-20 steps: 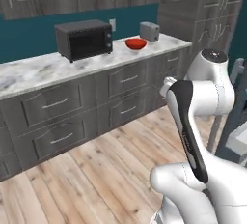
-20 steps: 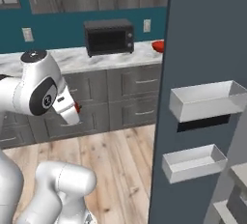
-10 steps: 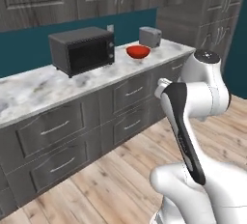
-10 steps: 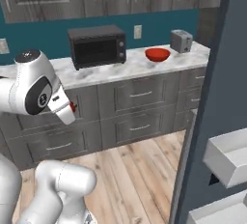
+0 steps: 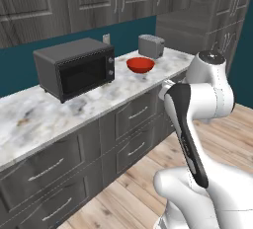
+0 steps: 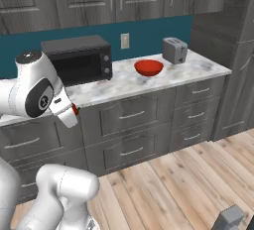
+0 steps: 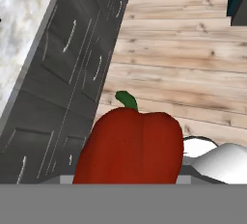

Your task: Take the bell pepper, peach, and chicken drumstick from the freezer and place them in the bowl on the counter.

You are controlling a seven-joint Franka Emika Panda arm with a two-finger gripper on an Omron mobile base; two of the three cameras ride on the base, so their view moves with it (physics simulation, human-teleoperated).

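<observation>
Your gripper (image 7: 129, 177) was clamped on the bell pepper (image 7: 130, 146), with the bowl (image 6: 149, 67) well ahead; any bump on the counter (image 6: 129, 83) edge could have knocked it loose.

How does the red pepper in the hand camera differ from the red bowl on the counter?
The glossy red bell pepper is lumpy with a green stem and sits in the gripper above the wooden floor; the shallow round red bowl is smooth, open, empty, resting on the marbled counter near the toaster. Both are red.
</observation>
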